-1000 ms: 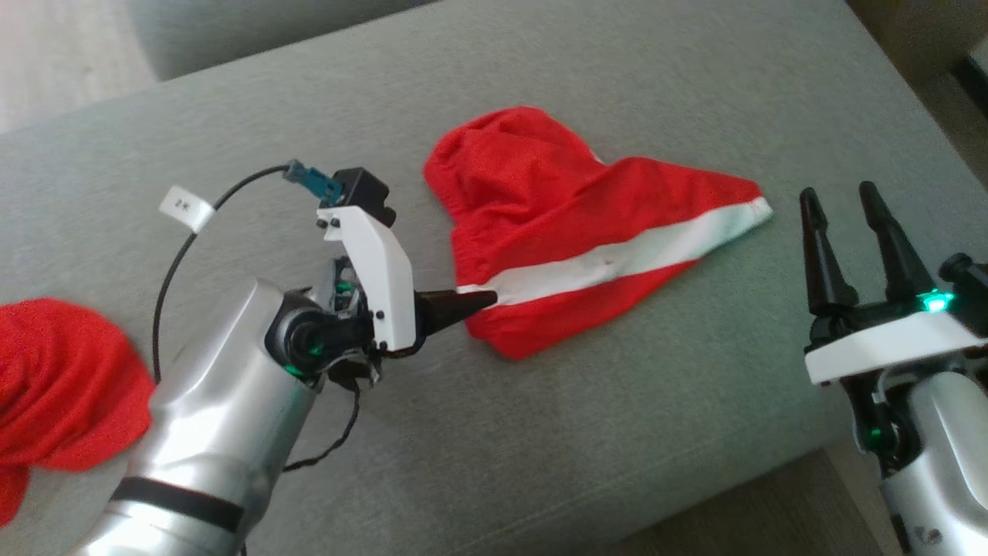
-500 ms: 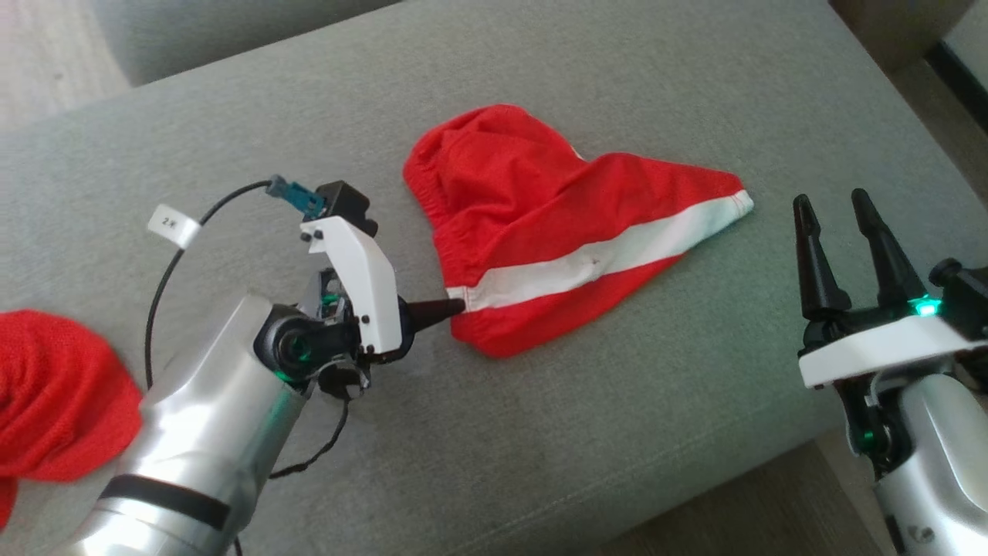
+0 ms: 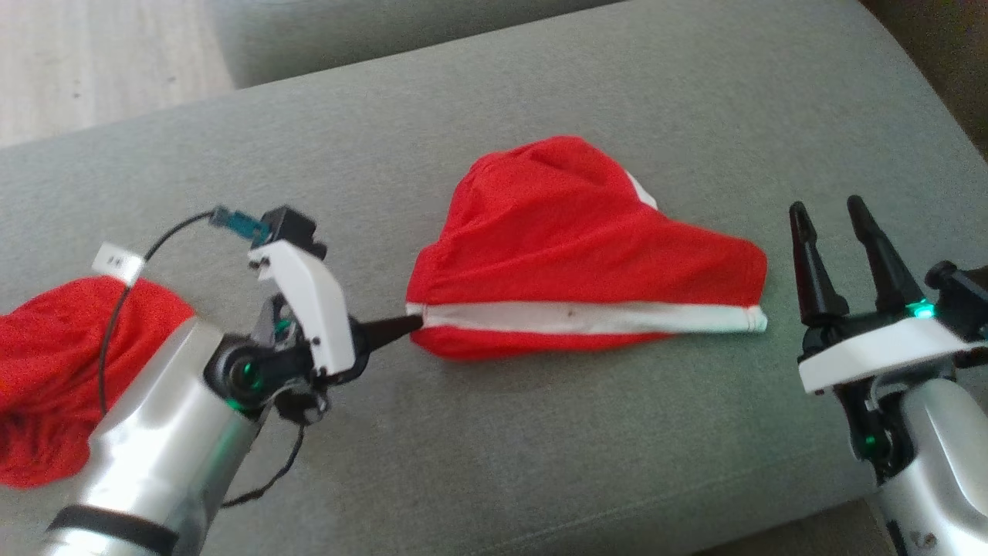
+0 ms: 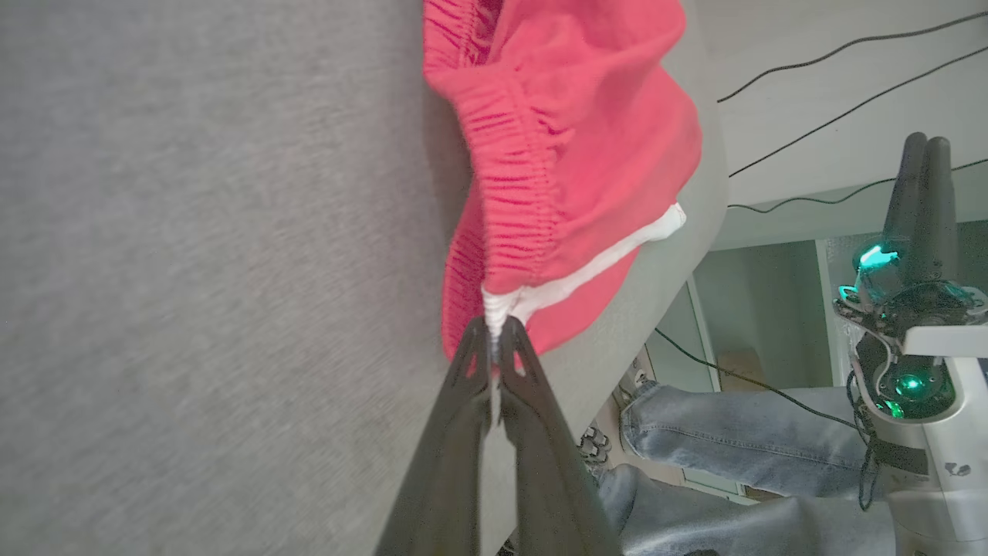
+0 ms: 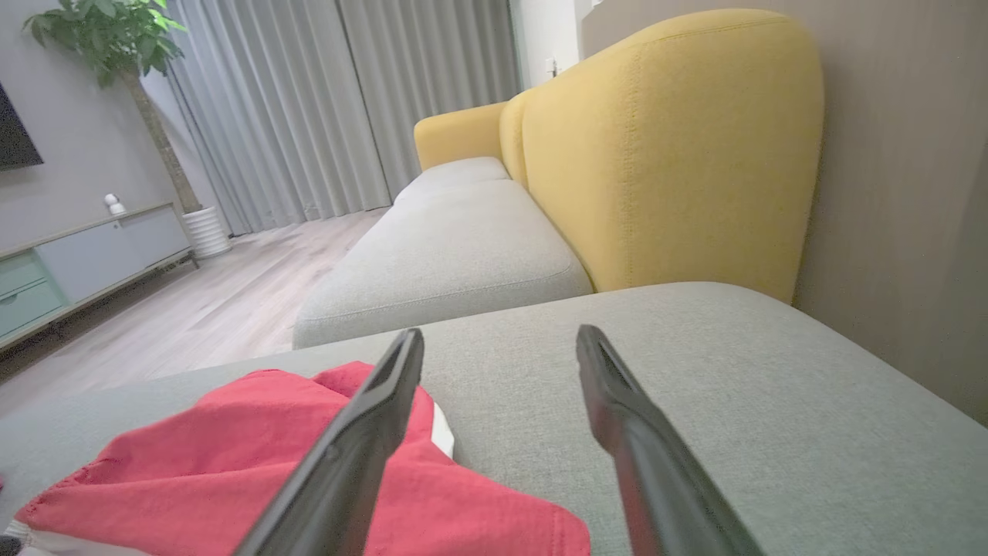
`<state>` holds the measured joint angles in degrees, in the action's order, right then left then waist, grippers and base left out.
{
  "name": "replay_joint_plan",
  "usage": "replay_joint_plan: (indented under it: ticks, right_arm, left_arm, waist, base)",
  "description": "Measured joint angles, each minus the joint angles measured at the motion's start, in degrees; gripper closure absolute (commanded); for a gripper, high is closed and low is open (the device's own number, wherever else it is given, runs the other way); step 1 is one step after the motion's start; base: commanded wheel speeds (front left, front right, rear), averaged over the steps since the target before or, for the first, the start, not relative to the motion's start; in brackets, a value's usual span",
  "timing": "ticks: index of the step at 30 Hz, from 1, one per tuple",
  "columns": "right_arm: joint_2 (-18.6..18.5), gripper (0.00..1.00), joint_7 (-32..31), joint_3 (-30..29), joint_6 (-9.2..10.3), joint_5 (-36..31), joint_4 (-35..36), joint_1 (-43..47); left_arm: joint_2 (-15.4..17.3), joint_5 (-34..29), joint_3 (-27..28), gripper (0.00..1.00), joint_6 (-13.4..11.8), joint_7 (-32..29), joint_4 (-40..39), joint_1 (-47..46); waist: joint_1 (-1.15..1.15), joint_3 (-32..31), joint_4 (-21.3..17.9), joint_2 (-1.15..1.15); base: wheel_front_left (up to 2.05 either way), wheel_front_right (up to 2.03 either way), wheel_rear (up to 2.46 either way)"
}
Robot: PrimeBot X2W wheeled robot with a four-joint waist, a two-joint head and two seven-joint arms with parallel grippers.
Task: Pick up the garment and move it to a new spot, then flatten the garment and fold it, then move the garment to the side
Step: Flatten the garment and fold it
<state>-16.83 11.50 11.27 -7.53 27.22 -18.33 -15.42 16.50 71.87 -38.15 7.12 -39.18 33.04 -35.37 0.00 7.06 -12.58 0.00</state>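
Since the earlier frame the left gripper (image 3: 415,321) has closed, jaws pinching the garment (image 3: 571,247) at its nine o'clock corner; long axis runs to three o'clock, near the right gripper (image 3: 825,207), jaws spread

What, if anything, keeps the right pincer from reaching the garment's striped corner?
Likely nothing, so probably yes: the right pincer stands open beside the garment, with just bare sofa cushion between it and the striped corner.
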Motion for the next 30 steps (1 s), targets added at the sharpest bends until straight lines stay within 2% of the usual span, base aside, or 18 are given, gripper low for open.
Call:
replay_joint_plan:
  ticks: [8,18,19,20,24,28,30]
  right_arm:
    - [0.0,0.0,-1.0,-0.4,0.0,-0.1,0.4,2.2]
    - [0.0,0.0,-2.4,-0.5,0.0,-0.1,1.0,2.5]
    - [0.0,0.0,-2.7,-0.4,0.0,-0.1,1.1,2.8]
    - [0.0,0.0,-2.8,-0.4,0.0,-0.1,1.2,3.2]
    - [0.1,0.0,-3.2,0.0,0.0,-0.4,1.6,3.5]
    - [0.2,0.0,-3.3,0.0,0.0,-1.1,2.2,3.5]
    - [0.2,0.0,-3.2,0.1,0.0,-1.4,2.5,3.5]
  left_arm:
    - [3.4,1.8,0.2,1.0,0.0,1.0,-0.3,4.1]
    - [7.9,3.2,1.8,1.0,-0.3,2.0,-3.1,9.9]
    - [8.1,3.4,1.8,0.32,-0.4,2.1,-3.5,10.1]
    - [8.1,3.3,1.8,0.0,-0.6,2.6,-3.8,10.2]
    - [8.5,1.2,1.8,0.0,-0.6,5.9,-5.2,10.5]
    - [10.6,-4.3,1.9,0.0,-0.8,13.0,-9.4,10.6]
    - [12.0,-7.8,2.6,0.0,-2.2,18.2,-12.4,11.0]
  waist:
    - [0.0,-1.5,3.3,0.0]
    - [0.0,-2.9,5.5,0.0]
    - [0.0,-3.0,5.7,0.0]
    - [0.0,-3.1,5.9,0.0]
    - [0.0,-3.6,6.5,0.0]
    - [0.0,-4.0,6.7,0.0]
    - [0.0,-4.3,6.9,0.0]
  base:
    - [0.0,0.0,0.0]
    - [0.0,0.0,0.0]
    - [0.0,0.0,0.0]
    - [0.0,0.0,0.0]
    - [0.0,0.0,0.0]
    - [0.0,0.0,0.0]
    - [0.0,0.0,0.0]
